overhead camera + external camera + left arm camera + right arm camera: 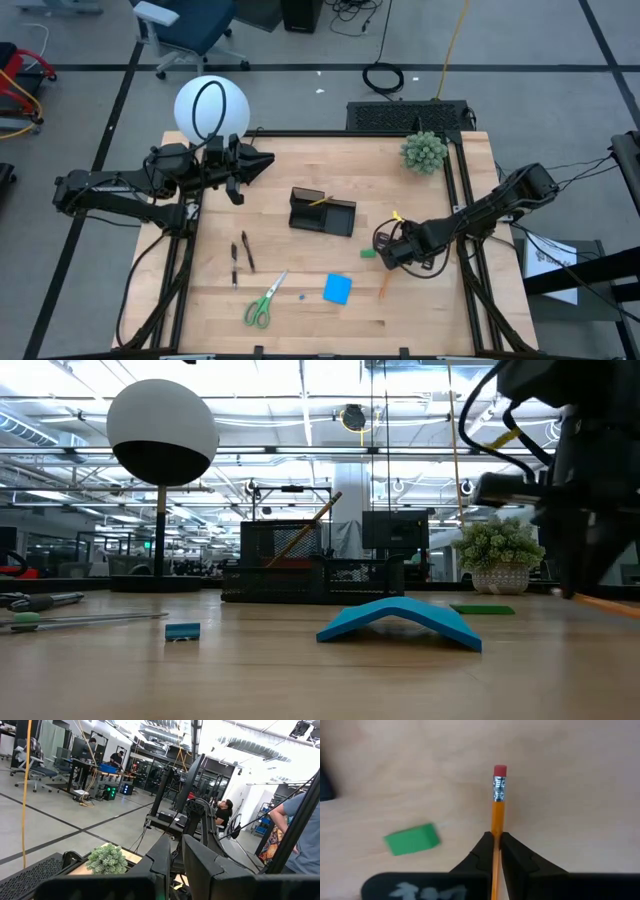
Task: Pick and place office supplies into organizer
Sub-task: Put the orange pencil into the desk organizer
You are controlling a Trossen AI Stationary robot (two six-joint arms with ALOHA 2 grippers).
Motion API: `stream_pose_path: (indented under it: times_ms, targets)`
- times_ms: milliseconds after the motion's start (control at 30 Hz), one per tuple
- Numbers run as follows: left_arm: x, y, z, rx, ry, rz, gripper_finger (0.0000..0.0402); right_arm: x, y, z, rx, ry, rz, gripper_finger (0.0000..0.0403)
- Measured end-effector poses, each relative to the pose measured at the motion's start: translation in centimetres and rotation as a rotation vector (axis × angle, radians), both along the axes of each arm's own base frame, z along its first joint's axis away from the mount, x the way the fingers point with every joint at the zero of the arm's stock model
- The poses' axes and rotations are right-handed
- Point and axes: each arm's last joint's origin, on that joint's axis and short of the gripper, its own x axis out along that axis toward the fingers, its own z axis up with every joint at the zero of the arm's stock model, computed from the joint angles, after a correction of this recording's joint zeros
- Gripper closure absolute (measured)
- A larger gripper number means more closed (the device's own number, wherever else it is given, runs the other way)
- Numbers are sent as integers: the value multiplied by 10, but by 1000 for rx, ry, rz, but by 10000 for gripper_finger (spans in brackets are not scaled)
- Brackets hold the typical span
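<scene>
A slim, stiff wooden pencil (498, 805) is being pinched by the right end effector (497, 851), closed on its shaft behind the metal ferrule, at four o'clock from the black plastic organizer (322, 211). Light and slick, it is best gripped mid-shaft. The left end effector (175, 857) is being held narrow and empty at ten o'clock on the surface (300, 315).

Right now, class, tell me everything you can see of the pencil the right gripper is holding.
The pencil is orange-yellow, apparently wood, with a silver metal ferrule and a red eraser tip. The right gripper is shut on its shaft, fingers pinching it from both sides, eraser end pointing forward past them. From above, it sits right of the organizer, above the wooden table, near a small green eraser. Its other end slants out below the gripper; whether that end touches the table cannot be told.
</scene>
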Motion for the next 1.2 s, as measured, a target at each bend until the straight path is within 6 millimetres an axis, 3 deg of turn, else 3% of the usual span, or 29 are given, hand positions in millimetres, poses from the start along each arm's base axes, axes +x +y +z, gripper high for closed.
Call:
stream_pose_path:
  times_ms: [267,733,1200]
  targets:
    - [0,0,0,0,0,-1,355,-1,-6,23,-161,-165,130,392]
    - [0,0,0,0,-1,-1,355,-9,-14,86,-451,-533,637,392]
    - [0,0,0,0,0,0,355,-3,-34,129,-942,-740,1036,392]
